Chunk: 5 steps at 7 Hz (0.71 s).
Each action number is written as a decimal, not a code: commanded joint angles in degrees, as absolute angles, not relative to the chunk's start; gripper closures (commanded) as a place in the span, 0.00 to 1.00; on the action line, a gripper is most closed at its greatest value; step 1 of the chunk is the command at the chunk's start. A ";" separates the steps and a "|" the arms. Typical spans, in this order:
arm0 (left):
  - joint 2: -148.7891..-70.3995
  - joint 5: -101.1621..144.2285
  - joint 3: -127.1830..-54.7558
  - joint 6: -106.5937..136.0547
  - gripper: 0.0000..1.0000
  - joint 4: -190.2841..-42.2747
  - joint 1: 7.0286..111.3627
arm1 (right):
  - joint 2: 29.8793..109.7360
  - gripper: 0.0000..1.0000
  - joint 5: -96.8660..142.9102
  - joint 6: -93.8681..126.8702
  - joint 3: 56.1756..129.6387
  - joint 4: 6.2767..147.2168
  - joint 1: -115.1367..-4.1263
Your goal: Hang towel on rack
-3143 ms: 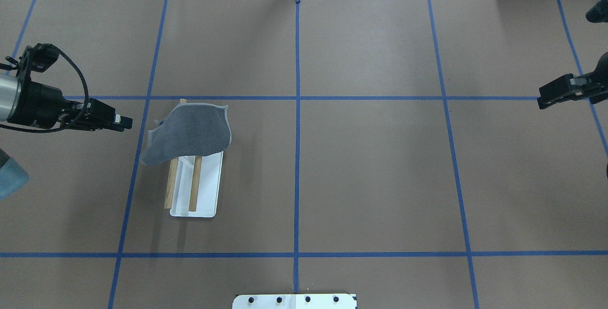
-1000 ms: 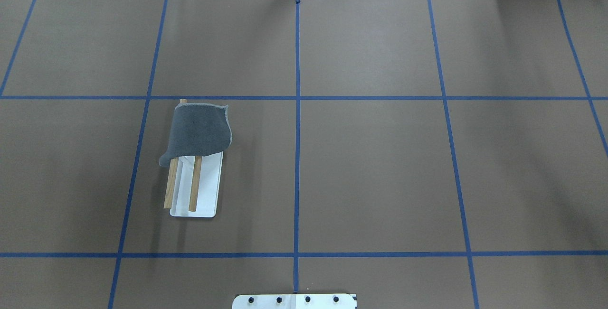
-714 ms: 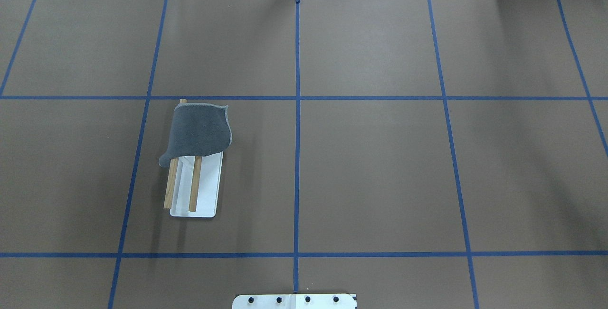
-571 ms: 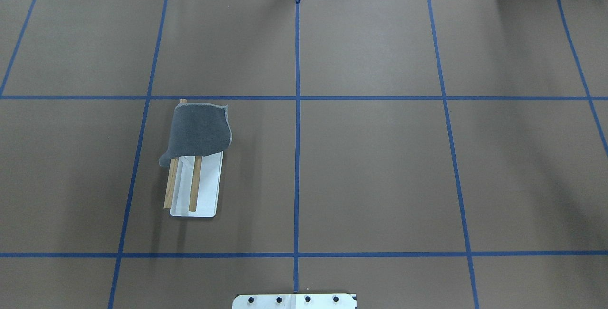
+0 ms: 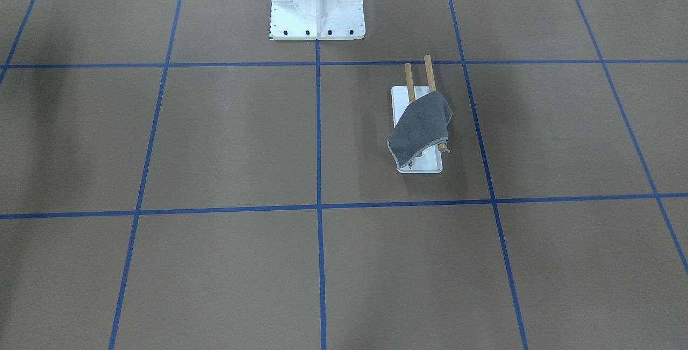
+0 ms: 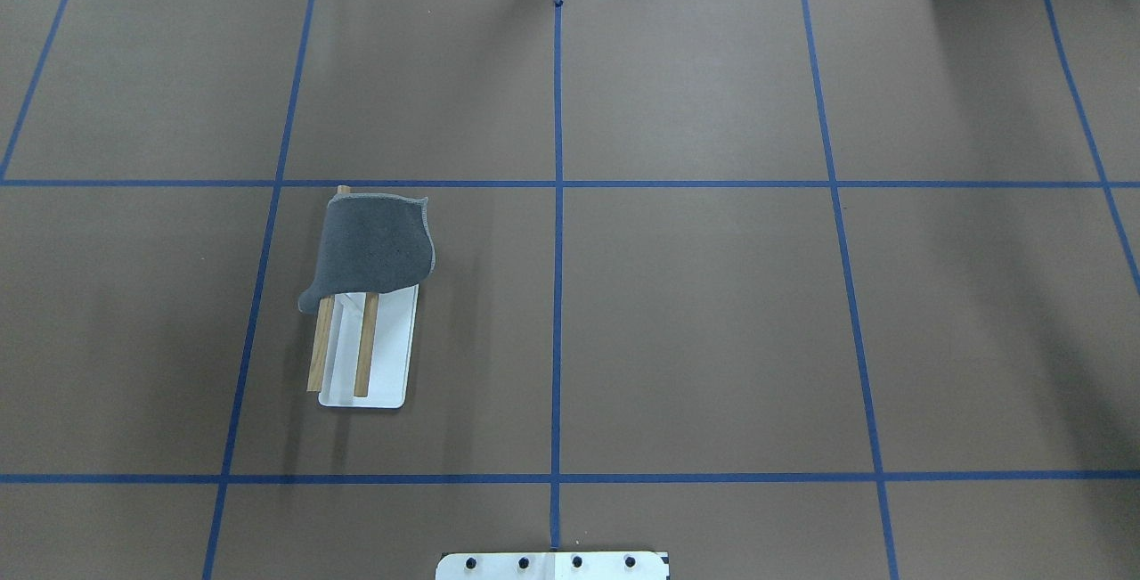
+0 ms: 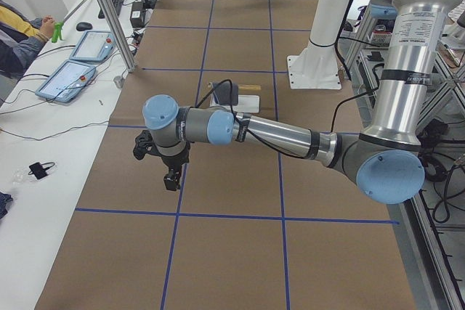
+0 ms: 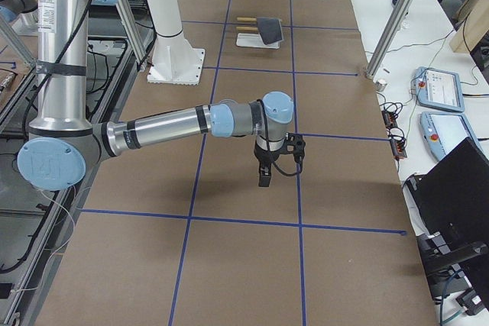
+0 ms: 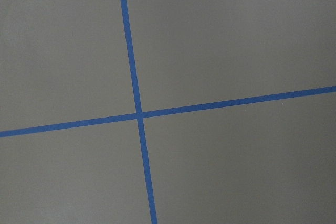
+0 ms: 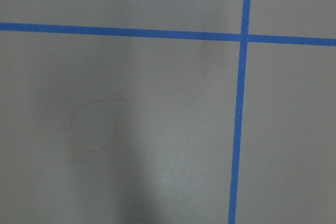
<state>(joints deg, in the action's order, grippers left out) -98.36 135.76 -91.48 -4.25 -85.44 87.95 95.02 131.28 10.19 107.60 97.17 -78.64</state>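
Note:
The dark grey towel (image 6: 374, 246) hangs draped over the far end of the rack's two wooden dowels (image 6: 365, 344), one corner drooping off the left side. The rack's white base (image 6: 392, 357) stands left of the table's middle. Towel (image 5: 419, 124) and rack (image 5: 424, 164) also show in the front-facing view. My left gripper (image 7: 171, 179) shows only in the left side view, pointing down over the table, away from the rack. My right gripper (image 8: 264, 179) shows in the right side view, far from the towel (image 8: 269, 30). I cannot tell if either is open or shut.
The large white bolted pedestal (image 5: 317, 0) stands at the robot's side of the table. Blue tape lines grid the brown table cover. Tablets (image 7: 73, 81) and a seated person (image 7: 22, 30) are on a side bench.
Since 3.1 s ago both arms have left the overhead view, and the towel's spread-out left corner has dropped against the rack. Only my arms have moved in the last second.

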 commanded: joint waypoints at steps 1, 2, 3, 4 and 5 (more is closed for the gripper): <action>-98.35 135.70 -88.15 -2.22 0.02 -90.35 87.80 | 95.36 0.00 131.57 10.28 106.35 95.36 -78.66; -98.44 135.62 -88.07 -0.89 0.02 -90.61 87.28 | 94.75 0.00 132.18 10.28 106.52 95.36 -78.66; -98.26 135.70 -88.07 -0.62 0.02 -91.49 87.19 | 94.49 0.00 133.14 10.20 106.35 95.36 -78.66; -98.26 135.62 -87.98 -0.62 0.02 -91.58 87.10 | 94.31 0.00 133.15 10.37 106.61 95.27 -78.58; -98.35 135.70 -88.50 -0.44 0.02 -91.67 87.10 | 94.13 0.00 133.15 10.46 106.52 95.27 -78.57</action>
